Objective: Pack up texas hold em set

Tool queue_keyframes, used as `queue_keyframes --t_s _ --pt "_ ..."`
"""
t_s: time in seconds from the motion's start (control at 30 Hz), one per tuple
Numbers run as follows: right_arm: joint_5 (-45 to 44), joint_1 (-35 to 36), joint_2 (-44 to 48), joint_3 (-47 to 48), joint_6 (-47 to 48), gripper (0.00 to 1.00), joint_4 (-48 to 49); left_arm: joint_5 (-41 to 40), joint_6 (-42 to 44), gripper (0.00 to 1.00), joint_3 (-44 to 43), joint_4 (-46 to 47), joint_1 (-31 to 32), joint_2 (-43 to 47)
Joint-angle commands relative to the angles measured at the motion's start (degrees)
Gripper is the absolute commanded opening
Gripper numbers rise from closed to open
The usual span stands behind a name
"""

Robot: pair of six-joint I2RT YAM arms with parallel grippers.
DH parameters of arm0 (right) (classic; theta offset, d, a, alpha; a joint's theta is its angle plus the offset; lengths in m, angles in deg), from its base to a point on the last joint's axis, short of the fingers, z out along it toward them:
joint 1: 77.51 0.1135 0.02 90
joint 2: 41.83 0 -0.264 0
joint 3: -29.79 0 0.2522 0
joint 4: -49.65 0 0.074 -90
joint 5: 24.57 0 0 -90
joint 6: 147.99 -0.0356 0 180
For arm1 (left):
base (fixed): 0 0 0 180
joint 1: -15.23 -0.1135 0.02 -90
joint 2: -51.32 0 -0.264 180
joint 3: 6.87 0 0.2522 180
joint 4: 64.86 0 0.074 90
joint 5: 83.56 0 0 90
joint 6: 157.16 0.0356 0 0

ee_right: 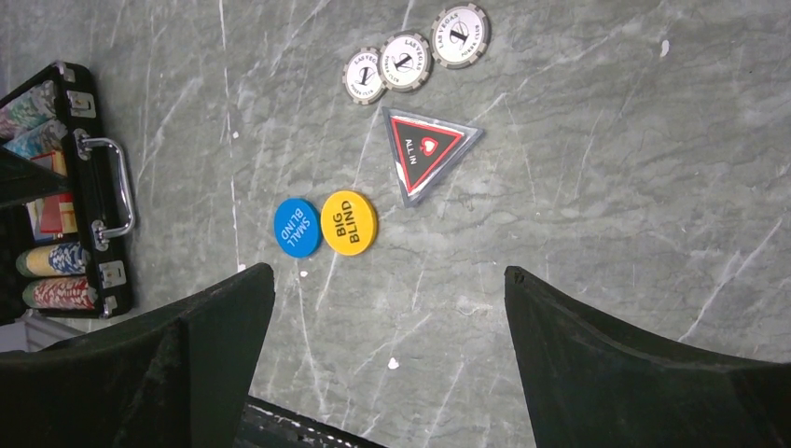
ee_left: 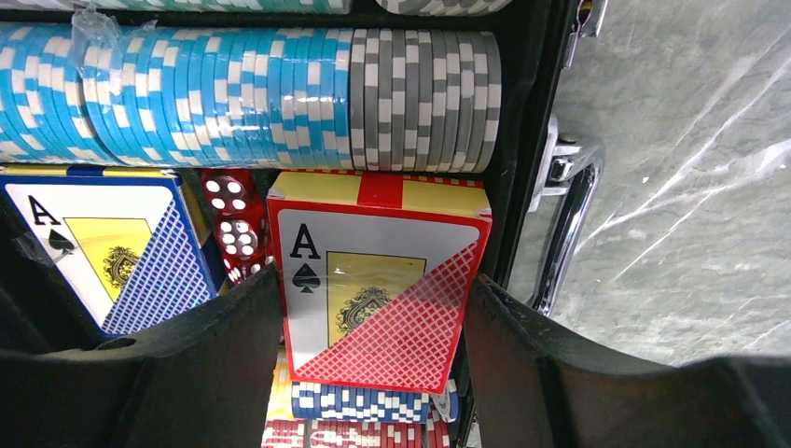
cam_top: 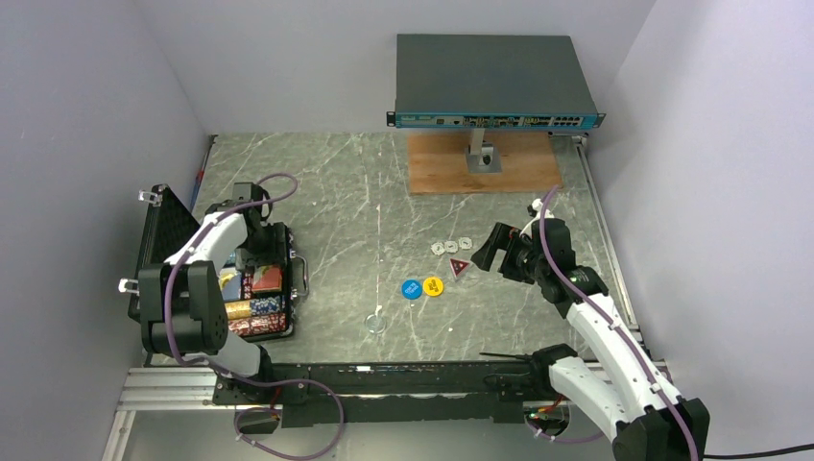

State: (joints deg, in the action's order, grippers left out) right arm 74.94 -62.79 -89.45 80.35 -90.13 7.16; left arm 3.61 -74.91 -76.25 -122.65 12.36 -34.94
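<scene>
Grey marbled desk [cam_top: 365,192], pale walls on 3 sides: the small black briefcase [ee_right: 82,187] lies open at the desk's left edge. Its long axis runs near to far, its silver handle [ee_right: 130,196] faces right toward mid-desk, and its foam-lined lid [cam_top: 158,240] stands up on the left. Seen from above, the left arm [cam_top: 206,242] hides much of the case's far half.

The left jaws pinch the red-yellow card box [ee_left: 378,280] by its long sides. It sits ace face up over the case's middle, long axis crosswise to the rows of light-blue chips [ee_left: 187,98] and grey chips [ee_left: 424,98]. Whether it rests on the case floor cannot be told. Red dice [ee_left: 233,224] sit just left of it, and a blue card box [ee_left: 103,252] is partly cut off.

Well right of the case lie a blue disc [ee_right: 297,227] and a yellow disc [ee_right: 348,222], side by side. A red triangular token [ee_right: 424,154] lies near them, with 3 silvery chips [ee_right: 405,62] in a row beyond it. A pale round object [cam_top: 376,323] nearer the arms is hard to make out.

The right jaws, on the right arm [cam_top: 605,327], are spread wide and empty above the desk, just right of the token. A grey network switch [cam_top: 494,82] stands over a wooden board [cam_top: 442,168] at the far side.
</scene>
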Motion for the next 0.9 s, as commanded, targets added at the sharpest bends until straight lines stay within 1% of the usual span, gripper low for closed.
queue_keyframes --t_s 0.0,0.2,0.3,0.33,0.47,0.6,0.73,0.87 --pt "0.50 0.12 -0.22 0.51 -0.38 0.95 2.25 1.66 0.12 0.39 -1.06 1.94 -0.29 0.09" --pt "0.76 0.13 -0.77 0.90 -0.39 0.94 2.18 -0.57 -0.96 0.37 -0.62 1.54 -0.29 -0.53" --pt "0.85 0.17 -0.67 0.64 -0.59 0.94 2.71 -1.00 -2.72 0.25 -1.38 1.32 -0.29 -1.75" --pt "0.95 0.14 -0.67 0.51 -0.75 0.94 2.84 -1.29 -3.29 0.23 -1.62 1.40 -0.29 -2.16" --pt "1.53 0.07 -1.10 0.17 -1.49 0.94 3.48 -4.11 -4.68 0.30 -1.91 1.11 -0.28 -2.93" --pt "2.21 0.14 -1.23 -0.72 -2.17 0.94 4.60 -0.14 -4.70 0.42 -1.57 2.31 -0.28 -3.30" --pt "2.43 0.09 -2.31 -0.14 -2.18 0.93 4.27 1.43 -4.38 0.47 -1.17 2.18 -0.37 -3.64" --pt "2.21 0.13 -2.28 0.71 -2.22 0.94 3.94 1.80 -4.54 0.49 0.48 1.54 -0.38 -2.15"
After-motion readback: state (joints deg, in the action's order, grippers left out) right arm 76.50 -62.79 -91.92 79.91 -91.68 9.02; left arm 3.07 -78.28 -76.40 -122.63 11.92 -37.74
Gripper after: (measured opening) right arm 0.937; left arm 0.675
